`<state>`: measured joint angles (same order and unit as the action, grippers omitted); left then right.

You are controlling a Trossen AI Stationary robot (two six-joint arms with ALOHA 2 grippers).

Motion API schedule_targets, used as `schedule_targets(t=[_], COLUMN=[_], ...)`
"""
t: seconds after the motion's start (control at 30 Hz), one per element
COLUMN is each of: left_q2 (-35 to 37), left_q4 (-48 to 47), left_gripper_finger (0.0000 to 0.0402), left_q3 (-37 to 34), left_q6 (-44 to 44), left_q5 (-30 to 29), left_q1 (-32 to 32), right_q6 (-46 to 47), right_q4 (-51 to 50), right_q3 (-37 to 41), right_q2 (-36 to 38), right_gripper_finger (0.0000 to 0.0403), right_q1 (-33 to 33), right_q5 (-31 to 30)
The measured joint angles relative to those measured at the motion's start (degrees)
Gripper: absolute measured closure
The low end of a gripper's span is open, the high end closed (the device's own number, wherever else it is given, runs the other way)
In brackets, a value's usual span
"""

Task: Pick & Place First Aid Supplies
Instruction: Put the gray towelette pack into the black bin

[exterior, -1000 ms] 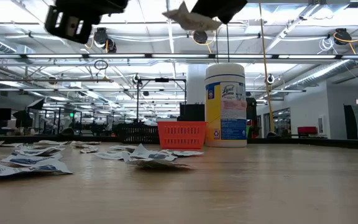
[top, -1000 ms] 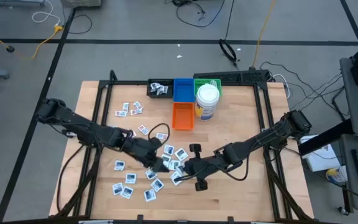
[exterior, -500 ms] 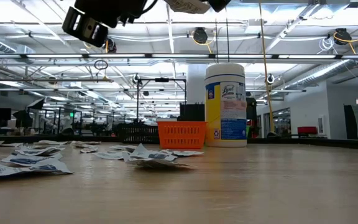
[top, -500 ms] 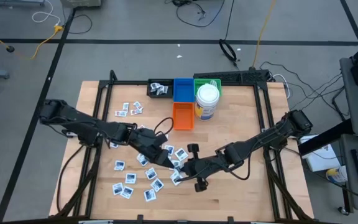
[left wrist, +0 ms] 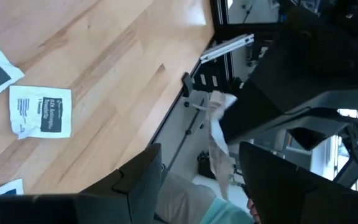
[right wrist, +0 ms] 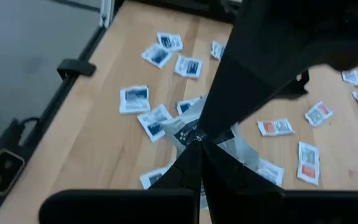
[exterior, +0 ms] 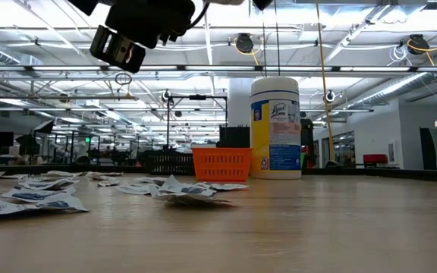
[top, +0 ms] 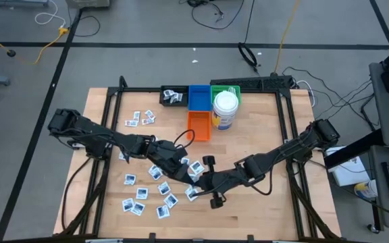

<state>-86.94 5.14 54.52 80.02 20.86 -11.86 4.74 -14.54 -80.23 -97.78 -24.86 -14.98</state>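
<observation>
Several small white first aid packets (top: 147, 192) lie flat on the wooden table (top: 262, 209), with more of them at the far left (top: 140, 119). My right gripper (top: 197, 181) is above the table's middle, shut on a crumpled white packet (left wrist: 218, 134). My left gripper (top: 184, 170) is right beside it and open. In the left wrist view its two fingers (left wrist: 143, 177) stand on either side of that packet, short of it and not touching. The low view shows only the left gripper (exterior: 139, 34), high above the table. My right gripper (right wrist: 201, 149) pinches the white packet between its two fingertips, at one edge (right wrist: 191, 138). The fingers slant down from the table's right side. The packet sticks out past the fingertips, crumpled and lifted clear of the table. I cannot tell whether it is one packet or more.
At the far edge stand a black bin (top: 173, 96) with packets in it, a blue bin (top: 198, 96) and a green bin (top: 225, 90). An orange bin (top: 198, 125) and a wipes canister (top: 225, 110) are in front of them. The near right of the table has bare wood.
My left gripper has gone toward the table's right edge and a little down, closing in on my right gripper, and stays open. The packet in my right gripper has risen out of the top of the low view.
</observation>
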Motion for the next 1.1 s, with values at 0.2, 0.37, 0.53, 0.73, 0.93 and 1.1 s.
schedule_targets(t=[0.2,0.37,0.53,0.73,0.93,1.1], left_q2=[0.0,0.0,0.01,0.0,0.34,0.35], left_q4=[1.16,2.02,2.66,2.18,-4.85,-13.27], left_gripper_finger=[0.0249,0.0328,0.0392,0.0397,0.0399,0.04], left_q3=[0.0,0.0,0.0,0.0,0.0,0.0], left_q6=[-1.57,-3.54,-5.54,-8.02,-10.06,-13.67], left_q5=[0.37,0.35,0.38,0.83,2.28,5.11], left_q1=[-0.02,0.13,0.17,0.71,4.54,9.4], right_q6=[-0.09,0.67,0.76,1.89,3.55,3.51], right_q4=[0.98,0.88,0.9,0.59,-5.54,-11.13], right_q3=[0.0,0.0,0.0,0.0,-0.13,-0.07], right_q2=[0.0,0.0,0.0,0.12,4.52,8.22], right_gripper_finger=[0.0403,0.0403,0.0399,0.0381,0.0353,0.034], right_q1=[0.0,0.0,0.0,0.0,-0.41,-0.33], right_q5=[0.15,0.18,0.21,0.17,0.18,0.08])
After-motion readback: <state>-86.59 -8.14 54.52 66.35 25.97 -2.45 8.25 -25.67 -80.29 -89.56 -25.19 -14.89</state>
